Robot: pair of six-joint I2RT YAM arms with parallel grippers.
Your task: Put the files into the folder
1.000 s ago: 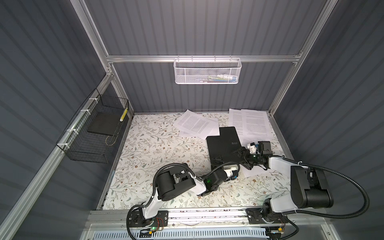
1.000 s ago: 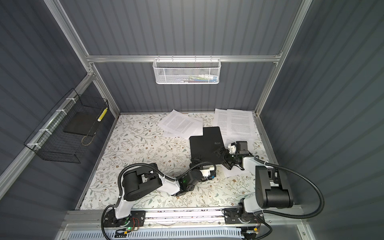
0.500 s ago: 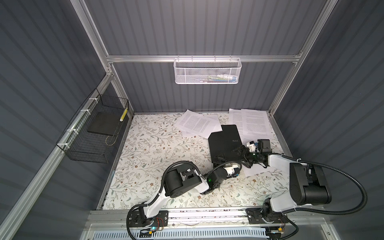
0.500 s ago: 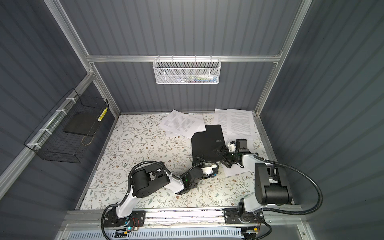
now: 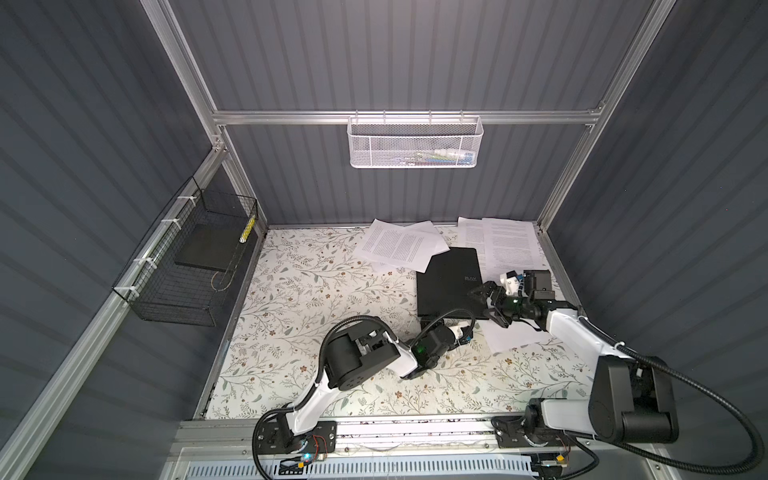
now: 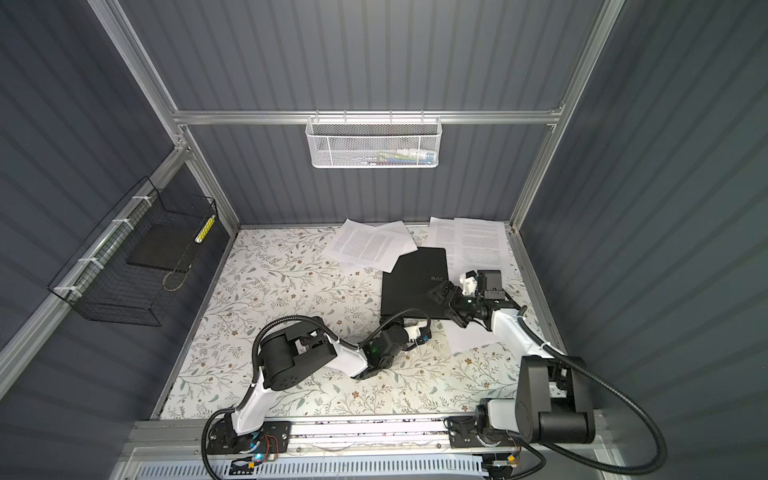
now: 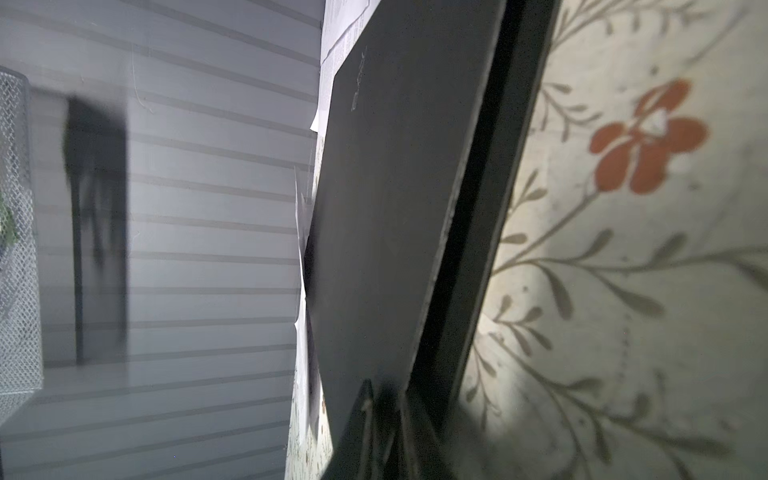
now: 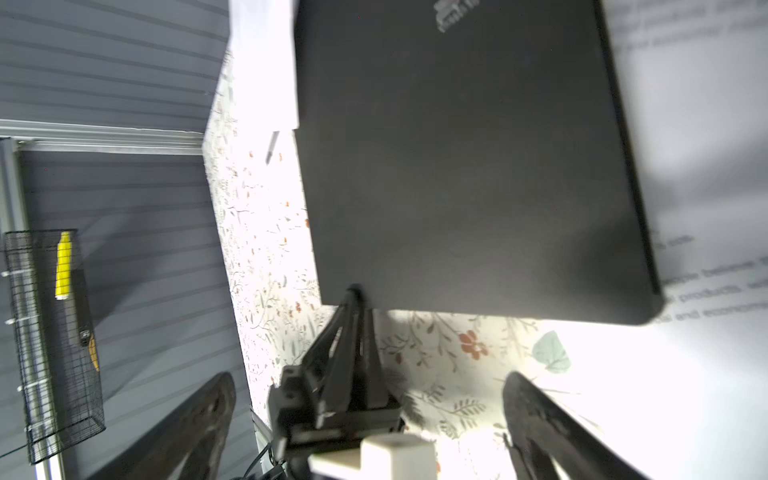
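Forward comes the left arm over the last second, and the left tool (image 8: 355, 293) has gone from wide to clenched. It is pinched right on the near edge of the folder (image 5: 449, 286), close to its near-left corner. The right tool (image 5: 489, 306) has risen a little: jaws spread wide, gripping nothing, hovering at the folder's near-right corner.

So where are we? Early days, I'd say — this is the step of opening the cover (image 7: 386, 208). In the left wrist view a dark slit runs under the cover's edge, so it looks barely parted from the leaf beneath. The folder lies flat on the counter (image 5: 316, 299), logo up, toward the back right. The files (image 5: 398, 248) are all outside it: a fanned pile meets its far-left corner, more sheets run along its right edge, and one lies by the right arm.

Next move, in my judgement: lift and swing that cover over without dragging the whole folder — the free tool may need to pin the lower leaf.

As for materials, the folder is thin, stiff matte black board with rounded corners. The paper is limp and white with dense print, and likely to slide on the smooth floral counter.
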